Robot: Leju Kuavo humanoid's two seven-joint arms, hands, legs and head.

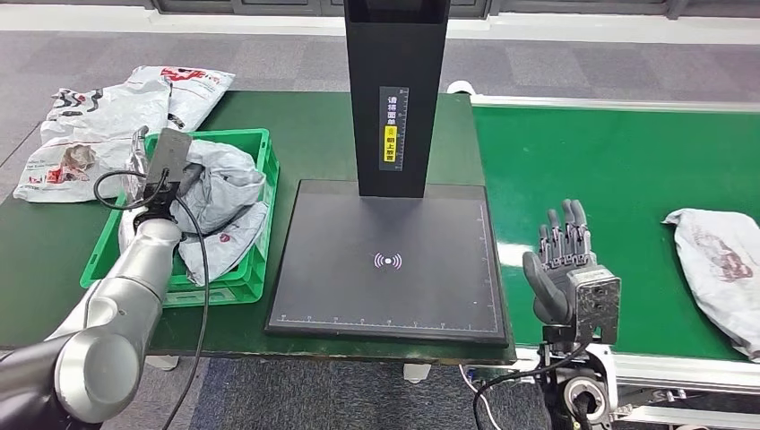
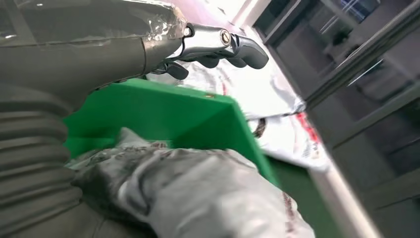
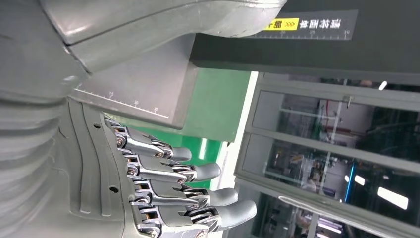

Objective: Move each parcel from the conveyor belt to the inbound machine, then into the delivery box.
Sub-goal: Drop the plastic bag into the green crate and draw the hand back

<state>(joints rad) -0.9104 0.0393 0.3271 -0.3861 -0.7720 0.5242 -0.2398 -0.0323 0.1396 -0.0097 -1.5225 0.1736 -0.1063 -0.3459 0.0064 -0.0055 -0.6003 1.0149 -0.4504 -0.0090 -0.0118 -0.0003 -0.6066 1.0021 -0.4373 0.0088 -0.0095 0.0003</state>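
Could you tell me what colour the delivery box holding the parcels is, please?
The delivery box is bright green, clearest in the head view.

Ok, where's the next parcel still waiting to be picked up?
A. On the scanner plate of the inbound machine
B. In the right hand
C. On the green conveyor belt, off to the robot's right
C: a grey parcel lies on the conveyor belt, beyond the open, empty right hand; the inbound machine's plate is bare.

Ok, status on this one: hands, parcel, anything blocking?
Left hand open over green crate, right hand open, empty. Next parcel waiting on belt. Scanner plate clear.
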